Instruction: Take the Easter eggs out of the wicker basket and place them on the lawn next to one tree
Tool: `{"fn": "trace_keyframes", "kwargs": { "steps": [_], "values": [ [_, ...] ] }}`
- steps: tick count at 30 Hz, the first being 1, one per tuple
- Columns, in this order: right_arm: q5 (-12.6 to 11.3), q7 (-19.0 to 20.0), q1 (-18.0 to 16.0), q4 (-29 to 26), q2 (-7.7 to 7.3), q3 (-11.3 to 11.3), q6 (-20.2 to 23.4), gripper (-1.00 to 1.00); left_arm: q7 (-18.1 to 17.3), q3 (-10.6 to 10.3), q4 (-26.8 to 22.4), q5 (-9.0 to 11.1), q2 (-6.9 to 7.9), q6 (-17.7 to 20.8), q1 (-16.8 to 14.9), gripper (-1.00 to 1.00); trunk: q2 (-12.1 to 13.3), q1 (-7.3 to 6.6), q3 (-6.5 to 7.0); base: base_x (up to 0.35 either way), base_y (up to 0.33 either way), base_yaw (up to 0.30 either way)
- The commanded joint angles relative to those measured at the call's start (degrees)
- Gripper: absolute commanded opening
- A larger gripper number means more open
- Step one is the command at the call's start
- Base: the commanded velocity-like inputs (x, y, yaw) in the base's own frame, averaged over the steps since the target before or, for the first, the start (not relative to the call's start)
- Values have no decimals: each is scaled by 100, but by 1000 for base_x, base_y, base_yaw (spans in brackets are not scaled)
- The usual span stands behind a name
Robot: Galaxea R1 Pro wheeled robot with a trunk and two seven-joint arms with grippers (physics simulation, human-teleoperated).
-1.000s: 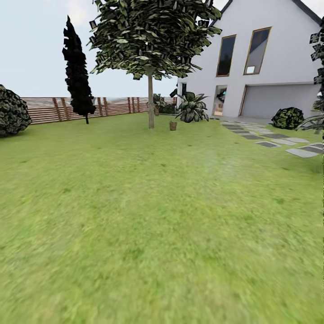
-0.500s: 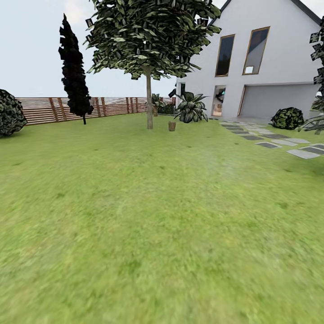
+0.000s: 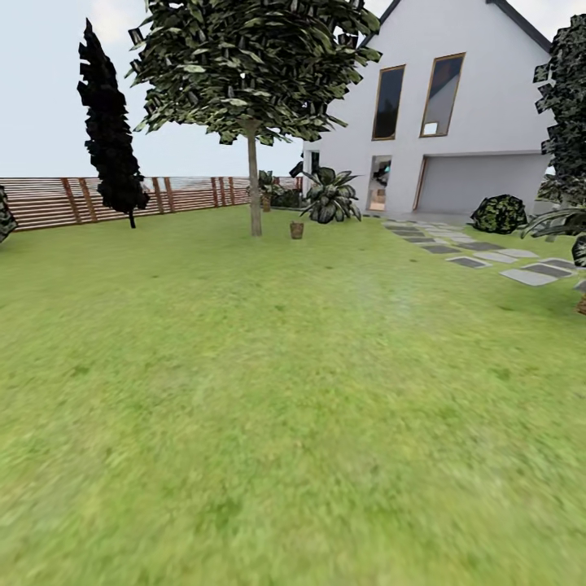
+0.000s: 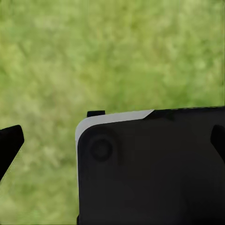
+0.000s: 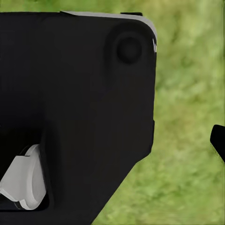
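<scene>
On the lawn, far end by the tree:
basket: small brown wicker basket (image 3: pixel 296 230) stands on the grass just beside the trunk, on the house side; too small to tell what is in it.
tree: grey-brown trunk, broad leafy canopy, tree (image 3: pixel 253 183) upright near the fence line.
lawn: green lawn (image 3: pixel 268 391) spreads from the foreground to the fence; also blurred behind both wrist cameras.
left gripper: left gripper (image 4: pixel 112 143) seen as dark finger tips at opposite edges of the left wrist view, spread wide apart, nothing between them but a black robot body part (image 4: pixel 150 168) and grass.
right gripper: one dark tip of the right gripper (image 5: pixel 218 141) at the frame edge; cannot tell if released or clenched.
surroundings: brown slatted fence (image 3: pixel 49 201); dark cypress (image 3: pixel 108 130); white house (image 3: pixel 439 114); grey stepping stones (image 3: pixel 488 262); shrub (image 3: pixel 498 213).
</scene>
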Motion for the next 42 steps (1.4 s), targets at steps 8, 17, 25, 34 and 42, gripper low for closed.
{"fn": "trace_keyframes", "kwargs": {
  "steps": [8, 17, 25, 34, 42],
  "values": [
    [13, 3, 1, -42, -17, 4, -6, 100, -9, -9, 4, -5, 2, -18, -3, 100, -4, 4, -6, 314, 0, -7],
    [32, 4, 1, -20, -63, 13, -3, 100, -9, -9, 4, -5, 2, -25, -3, 100, -4, 4, -6, 314, 0, 0],
    [53, 1, 1, -15, -68, 13, -2, 100, -9, -9, 4, -5, 2, -27, -3, 100, -4, 4, -6, 314, 0, 0],
    [46, 4, 1, -12, -66, 24, -2, 100, -9, -9, 5, -5, 2, -27, -3, 100, -4, 4, -6, 315, 0, 0],
    [58, 3, 1, -10, -80, 14, -2, 100, -9, -9, 4, -5, 2, -27, -3, 100, -4, 4, -6, 317, 0, 0]
  ]
}}
